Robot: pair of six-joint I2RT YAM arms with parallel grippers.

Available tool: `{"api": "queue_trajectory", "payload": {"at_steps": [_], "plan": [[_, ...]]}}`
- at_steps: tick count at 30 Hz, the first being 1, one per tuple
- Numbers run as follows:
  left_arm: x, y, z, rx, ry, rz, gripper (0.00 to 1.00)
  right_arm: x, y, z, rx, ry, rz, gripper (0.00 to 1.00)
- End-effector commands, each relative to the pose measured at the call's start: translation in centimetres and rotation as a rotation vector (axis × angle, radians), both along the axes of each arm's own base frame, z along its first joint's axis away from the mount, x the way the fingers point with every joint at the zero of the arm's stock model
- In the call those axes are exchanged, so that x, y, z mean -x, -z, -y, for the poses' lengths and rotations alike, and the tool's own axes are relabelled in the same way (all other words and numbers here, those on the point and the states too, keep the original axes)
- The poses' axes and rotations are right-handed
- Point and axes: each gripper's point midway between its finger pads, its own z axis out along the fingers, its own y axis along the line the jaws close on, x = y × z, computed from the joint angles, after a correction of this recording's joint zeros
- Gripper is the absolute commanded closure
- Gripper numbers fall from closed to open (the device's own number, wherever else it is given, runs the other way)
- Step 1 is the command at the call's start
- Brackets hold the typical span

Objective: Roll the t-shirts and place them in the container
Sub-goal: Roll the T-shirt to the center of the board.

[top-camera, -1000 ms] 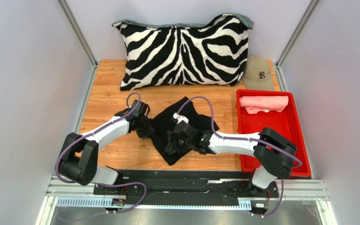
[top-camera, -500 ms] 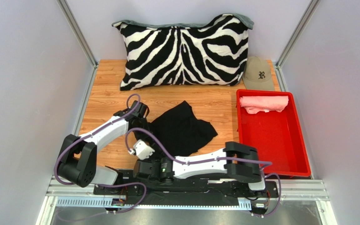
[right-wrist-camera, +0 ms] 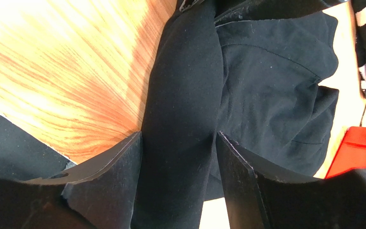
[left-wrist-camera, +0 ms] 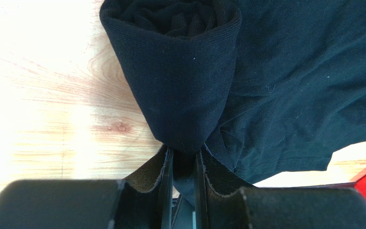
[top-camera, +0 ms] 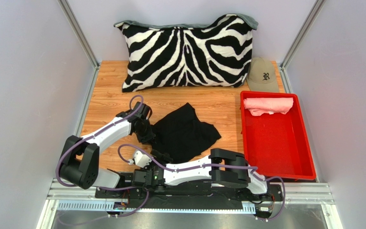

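The left hand point(left-wrist-camera: 182, 153) is clamped on the rolled left edge of the black t-shirt point(top-camera: 185, 131), in the middle of the counter point(top-camera: 108, 100). The right hand point(right-wrist-camera: 178, 138) straddles that roll's near end, spread wide; whether it grips, I cannot tell. The pink t-shirt point(top-camera: 268, 105) lies at the far end of the red tray point(top-camera: 285, 160), at the counter's right edge.

Bare wood point(top-camera: 108, 102) left & behind black shirt point(top-camera: 185, 131); pillow point(top-camera: 187, 52) blocks rear, tray point(top-camera: 275, 140) wall right, R arm point(top-camera: 194, 167) across front.
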Motion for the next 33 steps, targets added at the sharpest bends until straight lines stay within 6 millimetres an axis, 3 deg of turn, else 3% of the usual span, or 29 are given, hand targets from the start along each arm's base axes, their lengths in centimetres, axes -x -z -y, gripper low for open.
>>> {"api": "queue_trajectory", "payload": {"at_steps": [1,10,21,24,27,33], "plan": [[-0.6,-0.9,0.5,0.012,0.021,0.010,0.82,0.1,-1.3,-0.6,-0.009,0.007,0.055,0.37],[-0.5,-0.5,0.4,0.004,0.019,0.000,0.82,0.6,-2.2,-1.3,-0.005,0.010,0.055,0.34],[-0.6,-0.5,0.4,0.004,0.019,0.000,0.82,-0.2,1.1,-0.3,0.070,0.051,0.074,0.35],[-0.6,-0.5,0.4,0.004,0.019,0.000,0.82,-0.8,1.2,0.4,0.081,0.078,0.091,0.36],[-0.7,-0.5,0.5,0.006,0.018,0.001,0.82,-1.3,0.8,0.8,0.059,0.097,0.084,0.41],[-0.8,-0.7,0.6,0.010,0.022,0.005,0.81,-1.4,0.7,0.7,-0.075,0.092,-0.035,0.61]]}}
